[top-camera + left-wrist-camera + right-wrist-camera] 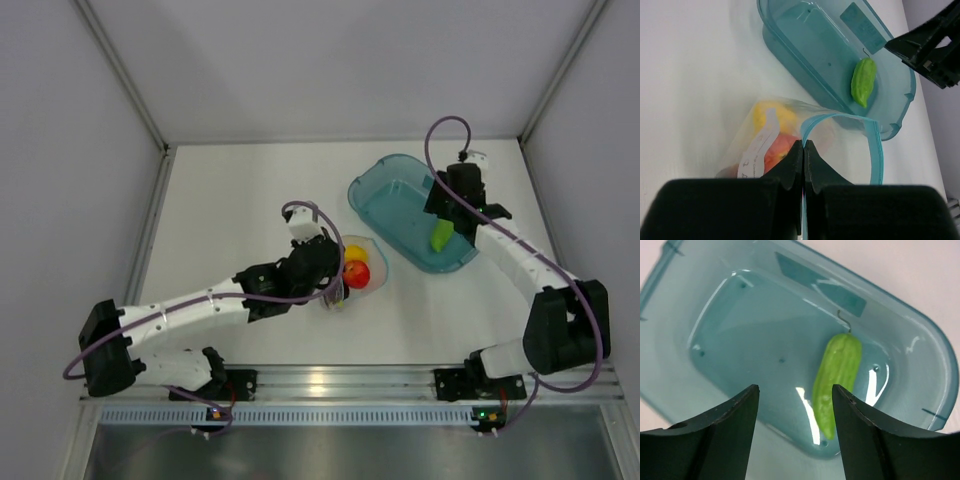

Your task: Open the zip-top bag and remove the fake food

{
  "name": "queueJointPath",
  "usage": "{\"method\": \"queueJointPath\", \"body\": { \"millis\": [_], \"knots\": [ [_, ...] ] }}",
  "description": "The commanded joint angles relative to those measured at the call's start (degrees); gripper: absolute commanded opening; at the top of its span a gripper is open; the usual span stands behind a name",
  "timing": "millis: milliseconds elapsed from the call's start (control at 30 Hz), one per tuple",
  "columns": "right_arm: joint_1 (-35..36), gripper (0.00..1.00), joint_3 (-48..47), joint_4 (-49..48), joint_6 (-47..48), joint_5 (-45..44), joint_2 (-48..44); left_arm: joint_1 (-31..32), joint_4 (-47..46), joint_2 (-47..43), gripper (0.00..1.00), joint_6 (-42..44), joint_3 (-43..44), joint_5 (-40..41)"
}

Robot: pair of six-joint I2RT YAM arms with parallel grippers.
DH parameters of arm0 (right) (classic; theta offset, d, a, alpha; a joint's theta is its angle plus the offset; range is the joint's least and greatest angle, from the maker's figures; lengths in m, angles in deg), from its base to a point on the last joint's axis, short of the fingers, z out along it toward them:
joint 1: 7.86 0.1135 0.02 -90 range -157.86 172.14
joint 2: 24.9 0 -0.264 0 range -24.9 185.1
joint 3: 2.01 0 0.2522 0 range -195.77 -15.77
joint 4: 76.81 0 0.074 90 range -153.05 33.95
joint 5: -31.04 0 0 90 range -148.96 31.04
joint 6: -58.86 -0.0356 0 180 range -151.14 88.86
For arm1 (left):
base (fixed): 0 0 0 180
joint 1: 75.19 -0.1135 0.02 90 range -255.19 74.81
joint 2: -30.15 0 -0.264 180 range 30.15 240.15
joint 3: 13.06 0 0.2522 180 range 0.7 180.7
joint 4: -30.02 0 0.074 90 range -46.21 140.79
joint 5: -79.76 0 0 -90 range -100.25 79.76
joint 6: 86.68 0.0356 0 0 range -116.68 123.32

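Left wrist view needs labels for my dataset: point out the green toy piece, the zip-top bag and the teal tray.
green toy piece [863,81], left wrist view, middle of its body.
zip-top bag [878,150], left wrist view, blue zip strip.
teal tray [807,47], left wrist view, bare floor.

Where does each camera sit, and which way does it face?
Top external: above and behind the arms, looking down on the table; both show.
Left wrist: faces forward over the left gripper, shut on the zip-top bag.
Right wrist: looks down through the open right gripper at the green piece.
Shared: all show the teal tray.
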Motion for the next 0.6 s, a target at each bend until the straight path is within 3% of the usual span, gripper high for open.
{"method": "queueJointPath", "body": {
  "millis": [0, 167, 267, 433, 567],
  "knots": [
    [0.0, 0.60, -1.3, 1.4, -0.8, 11.2, -8.7, -1.1, -0.9, 1.4, 0.00, -1.8, 2.8, 2.6],
    [1.2, 0.44, 8.1, -3.0, -7.2, 32.7, -21.0, -1.3, -0.9, 3.2, 0.00, -9.0, 3.0, 6.5],
    [3.5, 0.36, 11.1, -4.5, -10.0, 35.5, -28.5, -1.3, -0.9, 4.8, 0.00, -13.4, 2.7, 7.5],
    [14.2, 0.34, 10.4, -3.2, -8.9, 34.2, -27.7, -1.7, -0.9, 7.1, 0.00, -20.0, 2.0, 6.1],
    [27.0, 0.28, 9.8, -3.6, -8.0, 22.5, -23.2, -1.7, -1.0, 10.2, 0.00, -22.4, 3.2, 4.4]
  ]
}}
